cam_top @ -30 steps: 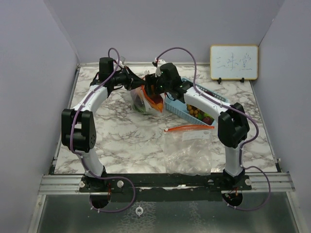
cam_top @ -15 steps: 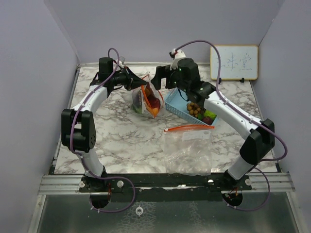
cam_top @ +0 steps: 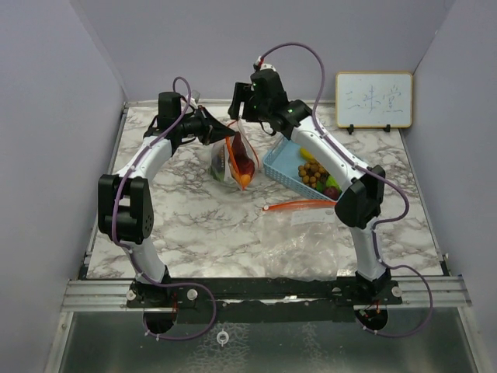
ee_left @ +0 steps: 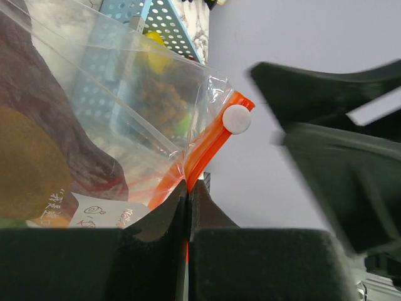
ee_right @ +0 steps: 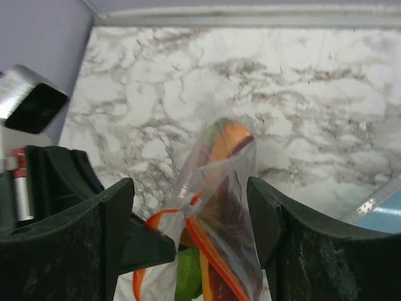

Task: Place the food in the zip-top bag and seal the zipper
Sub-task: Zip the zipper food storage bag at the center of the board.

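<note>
Worktop (cam_top: 194,225): one, marble, carrying everything noted below.

Arms: two. Your left arm (cam_top: 147,167) climbed the left side from its base, elbow bent, forearm turned inward toward the far middle. Your right arm (cam_top: 334,159) rose from its base with the elbow out over the right side. Its forearm stretched long across the basket to the far middle, wrist pitched downward.

Bags: two. The spare bag (cam_top: 299,229) lay flat on the near right of the worktop, its orange edge toward the basket. The zip-top bag (cam_top: 233,159) hung upright at the far middle, just left of the basket.

Basket (cam_top: 279,167): one, blue mesh, under your right forearm.

Whiteboard (cam_top: 373,99): one, propped at the far right.

Tools: two. Your left tool (ee_left: 188,194) was pinched tight on the orange zipper strip (ee_left: 210,147), holding up the zip-top bag's top corner. Your right tool (ee_right: 188,194) stood wide above that bag's mouth. The wrist view showed the bag between the fingers (ee_right: 106,219), and neither appeared to touch it.

Food: split between two places. Inside the zip-top bag were an orange piece (ee_right: 229,138), a green leaf (ee_right: 188,279) and something dark red; you could not get a full count. In the basket were one brown grape bunch (cam_top: 311,172), one lime-green fruit (cam_top: 332,181), one purple fruit (cam_top: 332,192) and one yellow fruit (ee_left: 155,56).

Slider (ee_left: 237,119): one, white and round, at the strip's end, just past your left tool.
</note>
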Tool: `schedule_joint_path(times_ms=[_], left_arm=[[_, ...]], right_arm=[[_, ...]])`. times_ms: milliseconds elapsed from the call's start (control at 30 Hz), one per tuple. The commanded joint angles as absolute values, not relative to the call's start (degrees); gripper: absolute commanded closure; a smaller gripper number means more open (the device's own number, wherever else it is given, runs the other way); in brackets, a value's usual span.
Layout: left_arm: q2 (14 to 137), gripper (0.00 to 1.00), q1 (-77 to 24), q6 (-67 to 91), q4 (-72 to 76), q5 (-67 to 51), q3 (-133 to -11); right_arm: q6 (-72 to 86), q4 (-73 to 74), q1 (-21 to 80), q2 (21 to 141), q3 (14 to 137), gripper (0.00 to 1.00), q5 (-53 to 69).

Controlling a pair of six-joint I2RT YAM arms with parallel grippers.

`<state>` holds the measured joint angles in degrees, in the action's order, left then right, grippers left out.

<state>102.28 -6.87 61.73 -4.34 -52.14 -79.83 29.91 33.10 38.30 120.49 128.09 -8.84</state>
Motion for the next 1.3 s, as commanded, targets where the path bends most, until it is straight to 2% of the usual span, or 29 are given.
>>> schedule_joint_path(times_ms=[0, 167, 300, 400, 500, 567, 600, 633, 833, 867, 900, 1100, 1133, 1167, 1267], left_arm=[[100.3, 1.0, -7.0, 60.7, -2.4, -53.4, -79.2], [100.6, 1.0, -7.0, 60.2, -2.4, -52.9, -79.1], [100.9, 1.0, -7.0, 58.8, -3.1, -51.5, -79.4], [101.3, 1.0, -7.0, 57.1, -5.0, -50.0, -79.9], [101.7, 1.0, -7.2, 56.8, -5.1, -49.3, -80.0], [102.0, 1.0, -7.4, 56.5, -5.2, -48.9, -80.1], [102.2, 1.0, -7.5, 56.5, -5.3, -48.8, -80.2], [102.4, 1.0, -7.5, 56.4, -5.2, -48.7, -80.4], [102.8, 1.0, -7.6, 53.8, -6.8, -50.6, -83.1], [102.6, 0.96, -7.5, 51.4, -8.2, -51.1, -84.1], [102.4, 0.87, -7.2, 49.9, -9.5, -51.3, -85.2], [96.5, 0.23, -2.2, 38.9, -13.7, -52.7, -84.1], [93.9, 0.09, -0.8, 37.8, -13.3, -52.5, -83.1], [92.3, 0.02, 0.2, 36.6, -13.1, -52.2, -82.2], [88.8, 0.01, 1.8, 31.4, -12.7, -50.5, -80.7]], right_arm=[[35.4, 40.2, 38.6, 122.3, 129.5, 0.29, -7.6], [36.3, 39.5, 38.6, 122.4, 127.9, 0.33, -6.1], [37.8, 40.4, 38.6, 123.8, 129.0, 0.42, -4.6], [38.5, 41.2, 38.7, 125.1, 129.7, 0.52, -2.4], [39.0, 40.4, 39.1, 125.0, 128.6, 0.67, -1.6], [38.8, 39.7, 39.2, 124.6, 128.1, 0.82, -1.0], [38.7, 39.5, 39.3, 124.4, 128.1, 0.93, -0.9], [38.3, 39.5, 39.2, 124.3, 128.1, 0.97, -1.0], [33.6, 37.9, 39.3, 121.5, 127.0, 0.98, -3.9], [32.0, 37.0, 39.3, 120.6, 126.5, 0.98, -4.2], [30.3, 35.7, 39.2, 119.7, 125.8, 0.98, -4.2], [20.0, 28.7, 38.7, 113.3, 121.5, 0.98, 1.3], [18.6, 28.3, 38.6, 112.5, 121.3, 0.98, 2.8], [17.2, 28.0, 38.4, 111.6, 121.0, 0.98, 4.3], [13.7, 27.3, 38.0, 108.9, 119.9, 0.98, 9.1]])
